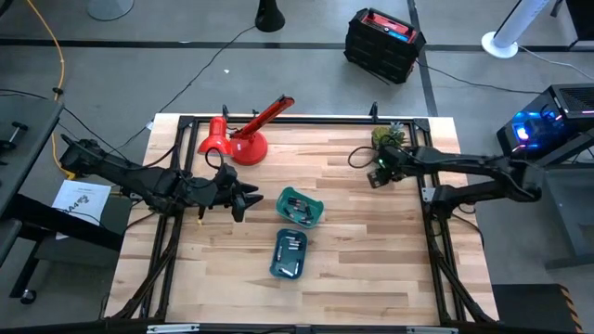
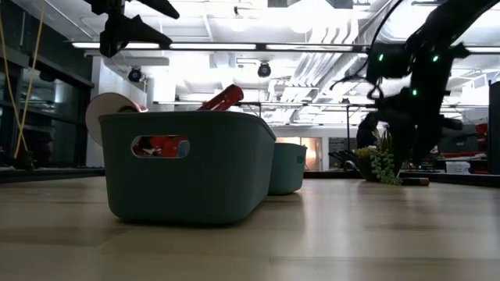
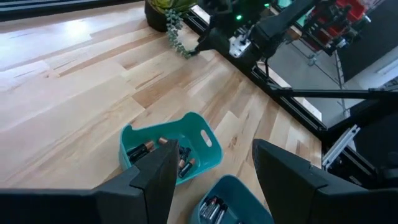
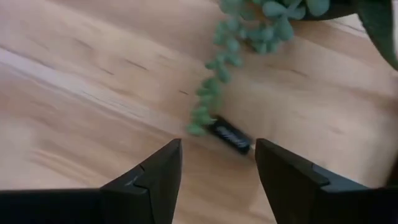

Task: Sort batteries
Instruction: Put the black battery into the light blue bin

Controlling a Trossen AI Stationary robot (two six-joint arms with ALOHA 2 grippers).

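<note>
Two teal trays [image 1: 301, 207] [image 1: 289, 254] stand at the table's middle, one holding several small dark batteries [image 3: 182, 163] [image 3: 213, 208], the other mostly silvery ones. One loose battery [image 4: 229, 135] lies on the wood under a trailing strand of the green plant [image 4: 211, 93]. My right gripper [image 4: 217, 163] is open above the table with the loose battery just ahead of its fingertips, apart from them. My left gripper [image 3: 213, 171] is open and empty in the air left of the trays.
A red desk lamp stands at the far left of the table. A potted succulent [image 1: 390, 137] stands at the far right, its strands hanging onto the wood. Bare wood lies along the near side. Black frame rails [image 1: 436, 223] run along the table's edges.
</note>
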